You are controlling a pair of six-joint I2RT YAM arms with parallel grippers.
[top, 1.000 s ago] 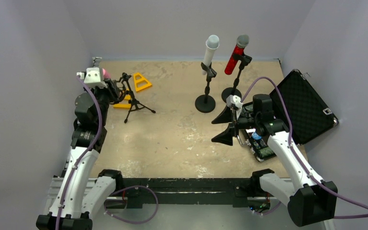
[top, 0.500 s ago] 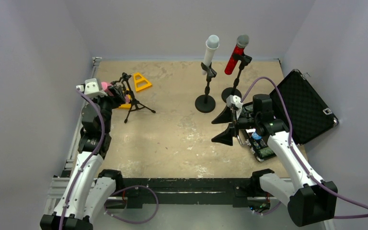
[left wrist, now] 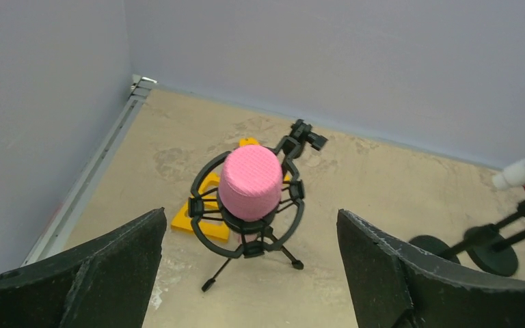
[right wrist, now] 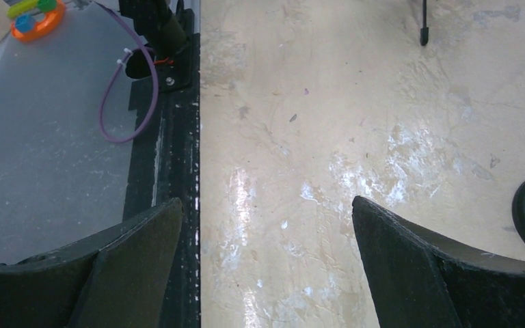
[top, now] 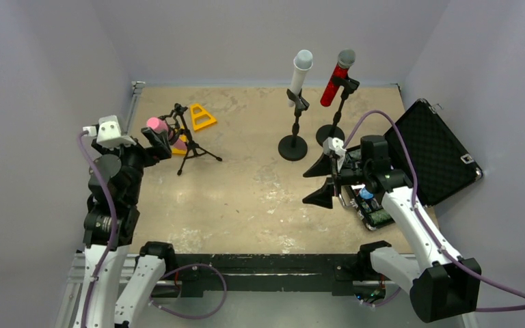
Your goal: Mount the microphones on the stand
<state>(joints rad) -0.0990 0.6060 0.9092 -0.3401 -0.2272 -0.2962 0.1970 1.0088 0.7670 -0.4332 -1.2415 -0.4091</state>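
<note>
The pink microphone [left wrist: 249, 181] is found seated head-up in the elastic ring mount of the small tripod stand [left wrist: 213, 279], which is taken here as the reference. Well to the right of that tripod stand, the white microphone [top: 299, 72] and, farther right again, the glittery red microphone [top: 335, 83] are clipped at a tilt into two round-base stands [top: 292, 147]. All three are thus judged to be attached. The left claw [left wrist: 251, 219] is held wide open, just to the near left of the tripod stand and apart from it, with nothing between its fingers. The right claw [right wrist: 266, 205] is likewise spread open and empty, well to the right of the tripod stand, above the bare worktop [top: 246, 198] and beside the open case [top: 431, 154]. Yellow triangular pieces [top: 202, 116] are seen behind and under the tripod stand. The pink microphone is judged light and rigid in its barrel, with a softer textured head that should not be squeezed. Should reseating be needed, it is best taken across the barrel just below the head, although most of the barrel is hidden by the ring. The tripod stand looks light and easily tipped, so sideways force is to be avoided.
</note>
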